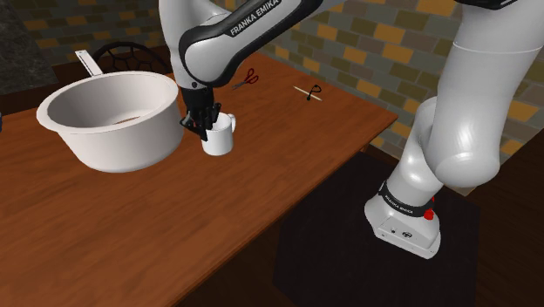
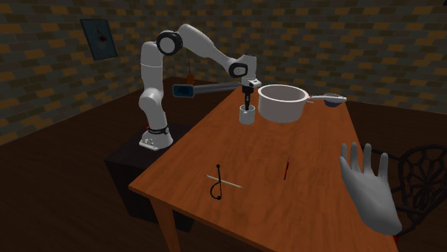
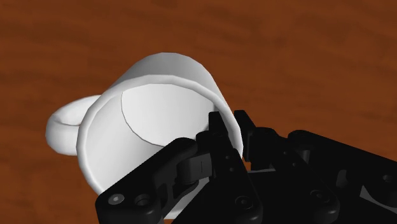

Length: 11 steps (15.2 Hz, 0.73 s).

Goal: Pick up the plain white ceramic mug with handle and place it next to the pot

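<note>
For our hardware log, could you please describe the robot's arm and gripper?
The arm has rounded white links, dark joints and white FRANKA EMIKA lettering on a black band, with a small red part near its base. The gripper is all black, blocky, with two fingers.

White mug (image 1: 220,139), upright, rim in jaws, beside white pot (image 1: 122,148)

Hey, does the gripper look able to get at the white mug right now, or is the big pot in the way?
Likely yes. The gripper sits on the mug, its fingers clasping the rim wall from above. The pot stands beside the mug, not over it.
</note>
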Each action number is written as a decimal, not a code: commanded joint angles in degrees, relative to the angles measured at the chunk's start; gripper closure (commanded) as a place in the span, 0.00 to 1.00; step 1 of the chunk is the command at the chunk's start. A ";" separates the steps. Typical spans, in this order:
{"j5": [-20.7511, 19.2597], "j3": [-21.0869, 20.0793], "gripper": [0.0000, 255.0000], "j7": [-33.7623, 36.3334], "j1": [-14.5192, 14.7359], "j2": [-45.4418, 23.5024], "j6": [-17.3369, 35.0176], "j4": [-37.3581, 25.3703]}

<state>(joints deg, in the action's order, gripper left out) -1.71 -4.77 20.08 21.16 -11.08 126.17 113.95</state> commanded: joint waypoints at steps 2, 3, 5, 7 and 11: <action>0.00 0.00 0.00 0.00 0.00 0.01 0.02 -0.01; 0.00 0.00 0.00 0.00 0.00 0.00 0.02 -0.01; 0.00 0.00 0.00 0.00 0.00 0.00 0.02 -0.01; 0.00 0.00 0.00 0.00 0.00 0.00 0.02 -0.01; 0.40 -0.09 0.00 -0.27 -0.05 3.14 -6.59 -3.50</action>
<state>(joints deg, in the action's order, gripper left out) -1.40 -4.86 19.91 21.14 -8.72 121.14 111.15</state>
